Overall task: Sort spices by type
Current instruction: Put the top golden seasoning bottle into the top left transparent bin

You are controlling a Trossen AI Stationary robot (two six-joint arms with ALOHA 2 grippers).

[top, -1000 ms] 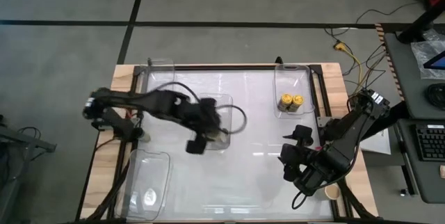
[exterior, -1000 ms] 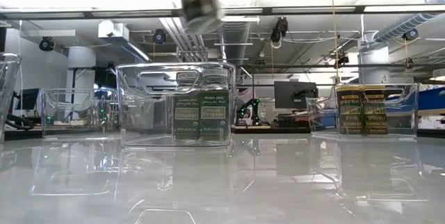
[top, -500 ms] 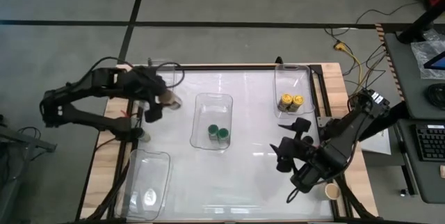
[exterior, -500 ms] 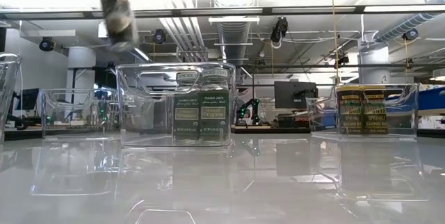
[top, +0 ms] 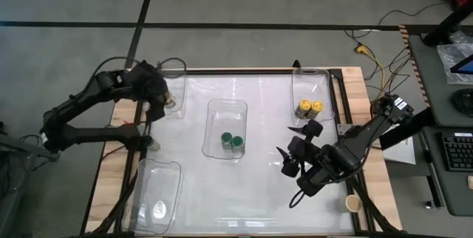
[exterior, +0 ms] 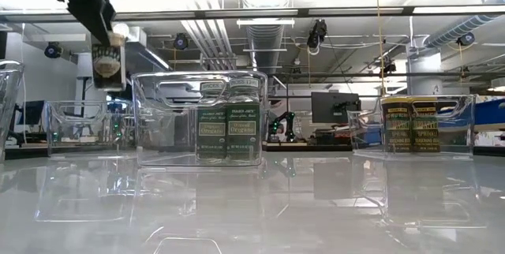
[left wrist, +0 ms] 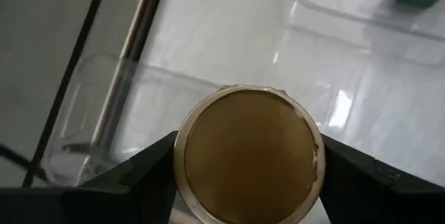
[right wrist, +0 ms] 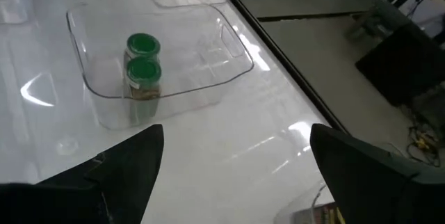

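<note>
Left gripper (top: 167,102) clamps tan-lidded jar (left wrist: 248,156) above far-left bin (top: 171,72); right gripper (top: 290,151) open, nearby centre bin (top: 227,108).

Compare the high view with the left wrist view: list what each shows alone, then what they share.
Only the high view shows the open right pincer over the table's right half, the two yellow-lidded jars in the clear rectangular bin at the far right, both green-lidded jars in the middle clear bin, and the empty-looking near-left bin.

Only the left wrist view shows the tan-brown round lid of the jar up close, fingers on either side.

Both show the left pincer holding that jar above the far-left clear bin.
</note>
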